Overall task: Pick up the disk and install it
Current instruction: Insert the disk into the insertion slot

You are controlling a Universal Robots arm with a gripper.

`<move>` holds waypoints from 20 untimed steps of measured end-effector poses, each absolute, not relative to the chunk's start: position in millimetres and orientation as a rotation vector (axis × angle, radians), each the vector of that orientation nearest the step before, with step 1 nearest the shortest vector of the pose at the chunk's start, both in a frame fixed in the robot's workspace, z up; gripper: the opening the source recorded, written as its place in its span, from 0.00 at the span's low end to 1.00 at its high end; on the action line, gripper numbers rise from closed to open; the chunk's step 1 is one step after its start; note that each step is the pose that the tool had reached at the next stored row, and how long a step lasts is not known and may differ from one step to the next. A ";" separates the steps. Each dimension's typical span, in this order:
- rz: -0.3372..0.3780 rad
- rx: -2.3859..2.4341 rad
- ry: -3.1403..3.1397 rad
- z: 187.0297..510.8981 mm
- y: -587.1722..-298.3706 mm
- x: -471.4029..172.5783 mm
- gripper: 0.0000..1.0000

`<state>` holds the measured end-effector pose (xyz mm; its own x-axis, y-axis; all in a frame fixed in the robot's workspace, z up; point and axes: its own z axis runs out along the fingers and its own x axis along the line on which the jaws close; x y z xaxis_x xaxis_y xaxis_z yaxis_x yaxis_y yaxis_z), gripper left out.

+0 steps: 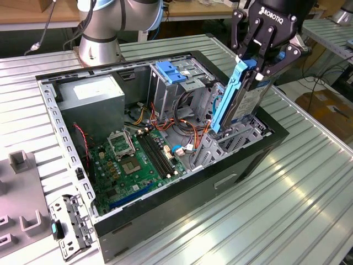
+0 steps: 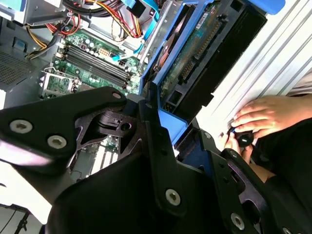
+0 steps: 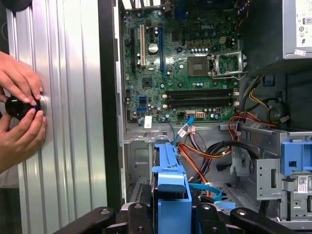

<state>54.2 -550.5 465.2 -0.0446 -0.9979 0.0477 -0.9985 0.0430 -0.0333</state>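
The gripper (image 1: 255, 69) has its jaws closed on the upper end of the disk (image 1: 238, 105). The disk stands on edge and tilted, with a blue side rail facing outward. Its lower end sits at the mouth of the drive bay, on the exterior view's right side of the open computer case (image 1: 182, 207), beside the motherboard (image 1: 138, 160).

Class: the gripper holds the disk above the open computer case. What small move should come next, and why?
Probably ease the disk down along its tilt. The gripper is shut on its blue upper end; its lower end sits at the mouth of the metal bay near the exterior view's right, most of the disk above it.
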 end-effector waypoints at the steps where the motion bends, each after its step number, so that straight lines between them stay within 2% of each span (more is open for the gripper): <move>1: 0.089 2.163 -2.260 463.5 -550.6 54.2 0.37; 20: 0.083 2.161 -2.257 450.1 -551.3 56.9 0.37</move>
